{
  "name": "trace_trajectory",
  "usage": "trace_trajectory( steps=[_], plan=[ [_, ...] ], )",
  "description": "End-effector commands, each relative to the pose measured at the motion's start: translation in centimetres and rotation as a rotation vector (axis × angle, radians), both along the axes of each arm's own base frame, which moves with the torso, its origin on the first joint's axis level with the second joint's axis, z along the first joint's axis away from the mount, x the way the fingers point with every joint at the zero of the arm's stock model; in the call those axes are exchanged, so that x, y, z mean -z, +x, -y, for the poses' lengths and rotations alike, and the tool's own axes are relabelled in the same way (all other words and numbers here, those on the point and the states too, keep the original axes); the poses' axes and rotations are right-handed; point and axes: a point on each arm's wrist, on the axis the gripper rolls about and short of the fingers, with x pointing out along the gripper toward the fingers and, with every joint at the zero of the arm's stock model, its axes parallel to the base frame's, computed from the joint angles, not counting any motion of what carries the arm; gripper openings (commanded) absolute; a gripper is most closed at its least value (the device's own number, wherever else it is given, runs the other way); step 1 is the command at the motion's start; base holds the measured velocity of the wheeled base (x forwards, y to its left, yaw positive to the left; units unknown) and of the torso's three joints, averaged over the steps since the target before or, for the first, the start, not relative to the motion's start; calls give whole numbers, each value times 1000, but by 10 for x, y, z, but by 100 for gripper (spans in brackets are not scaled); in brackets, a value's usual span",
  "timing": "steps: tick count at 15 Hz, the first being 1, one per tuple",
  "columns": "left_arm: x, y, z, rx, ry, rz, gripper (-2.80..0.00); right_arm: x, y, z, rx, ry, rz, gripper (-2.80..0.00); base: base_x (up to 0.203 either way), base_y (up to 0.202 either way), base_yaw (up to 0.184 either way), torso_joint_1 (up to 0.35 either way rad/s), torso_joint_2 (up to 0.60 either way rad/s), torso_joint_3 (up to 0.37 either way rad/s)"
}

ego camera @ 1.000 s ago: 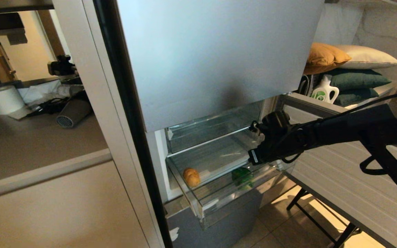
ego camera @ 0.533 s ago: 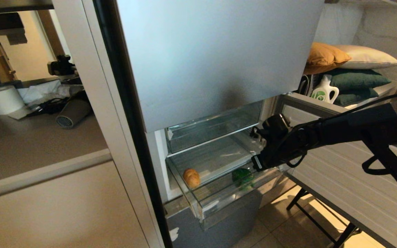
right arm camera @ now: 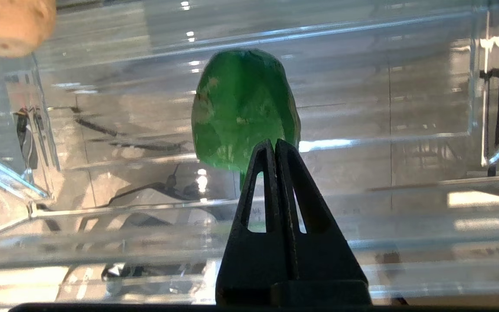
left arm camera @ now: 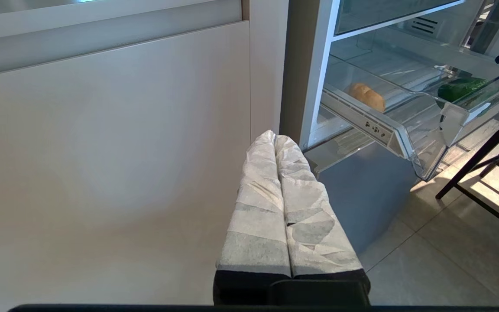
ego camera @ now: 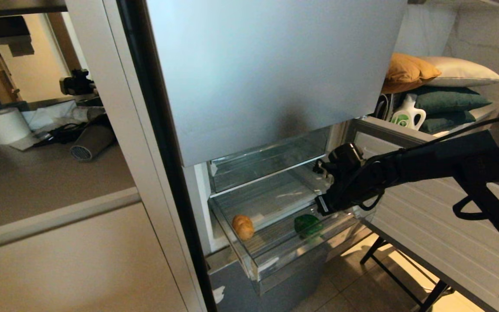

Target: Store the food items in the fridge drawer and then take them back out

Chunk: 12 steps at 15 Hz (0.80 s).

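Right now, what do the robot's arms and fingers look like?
The right arm is matte black with a black cable looped along it. The right gripper has slim black triangular fingers with cut-out windows. The left gripper has fingers wrapped in crinkled white tape.

Fridge drawer (ego camera: 271,255) slid slightly further out. Potato (ego camera: 243,226) and bell pepper (ego camera: 308,225) shifted nearer with it.

No text reads clearly, perhaps from dim light.
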Motion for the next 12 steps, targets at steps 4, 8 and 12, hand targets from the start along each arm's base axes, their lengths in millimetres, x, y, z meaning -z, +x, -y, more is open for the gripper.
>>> trace_trajectory(
  steps=[4, 8, 12],
  plan=[
    [3, 1, 0, 0, 0, -11, -280, 4, 2, -10, -20, -1, 1, 0, 0, 0, 0, 0, 0, 0],
    [3, 1, 0, 0, 1, -11, -280, 13, 5, -23, -38, -16, -1, 0, 0, 0, 0, 0, 0, 0],
    [3, 1, 0, 0, 1, -11, -280, 29, 12, -33, -30, -50, -2, 0, 0, 0, 0, 0, 0, 0]
  ],
)
